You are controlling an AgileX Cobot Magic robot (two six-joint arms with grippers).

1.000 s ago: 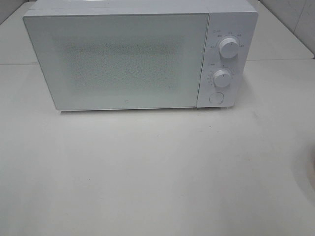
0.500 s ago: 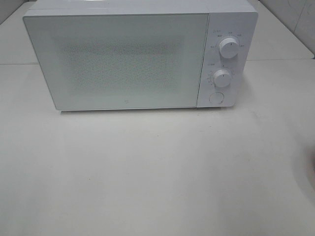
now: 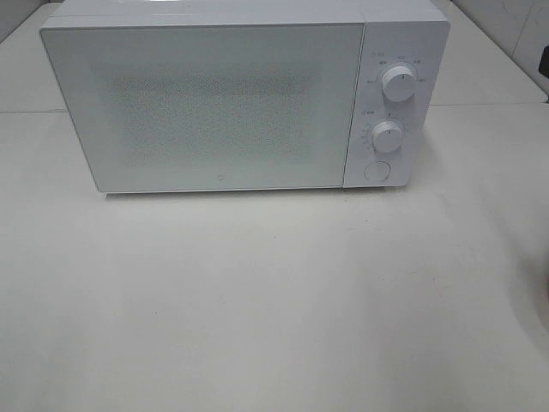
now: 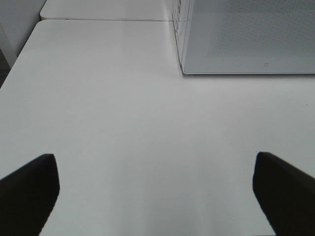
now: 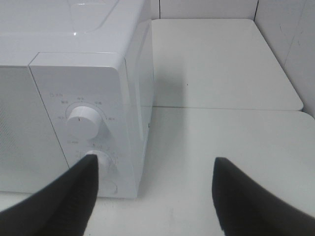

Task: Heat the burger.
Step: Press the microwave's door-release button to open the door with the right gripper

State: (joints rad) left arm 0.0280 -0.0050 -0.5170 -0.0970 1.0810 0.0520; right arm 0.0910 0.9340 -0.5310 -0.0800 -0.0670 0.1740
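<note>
Since a second ago I see nothing shift on the table [image 3: 257, 300]; only a dark sliver [image 3: 545, 60] has entered the overhead view's right edge.

Left gripper [image 4: 153, 162]: fingers wide apart, empty, bare tabletop ahead.

Right gripper [image 5: 155, 161]: fingers apart, empty, near the control panel of the microwave [image 3: 206, 103].

Count: one microwave, door shut; two knobs [image 3: 399, 83]; one button [image 3: 377, 170].

Burger: no view shows it, so I cannot tell where it is.
</note>
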